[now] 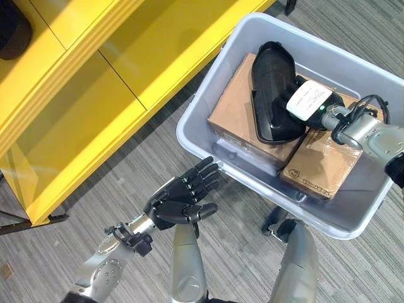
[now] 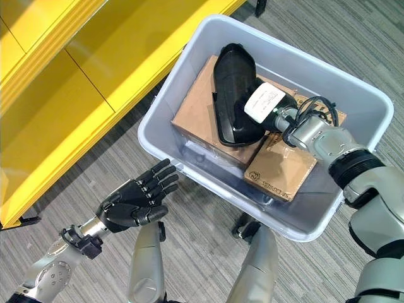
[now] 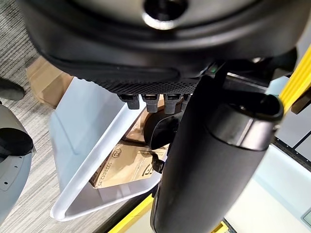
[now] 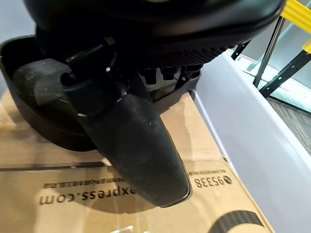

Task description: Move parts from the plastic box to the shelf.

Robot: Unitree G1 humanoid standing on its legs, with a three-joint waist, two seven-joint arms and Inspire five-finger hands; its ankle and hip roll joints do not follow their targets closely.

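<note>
A grey plastic box [image 1: 196, 148] stands on the floor, holding a long black moulded part [image 1: 271, 123] that lies on the larger of two cardboard cartons. My right hand [image 1: 308, 101] reaches into the box and rests on that part, its back with a white label facing up. In the right wrist view the thumb [image 4: 131, 141] is straight over a carton [image 4: 97, 208], and the fingers stretch onto the black part [image 4: 39, 126] without curling round it. My left hand [image 1: 183, 199] hovers open outside the box's near wall. The yellow shelf [image 1: 95, 95] lies to the left.
A large carton [image 1: 233, 113] and a smaller one [image 1: 322, 164] fill most of the box floor. A dark object [image 1: 12, 28] sits at the shelf's far left end. Grey striped carpet runs between shelf and box.
</note>
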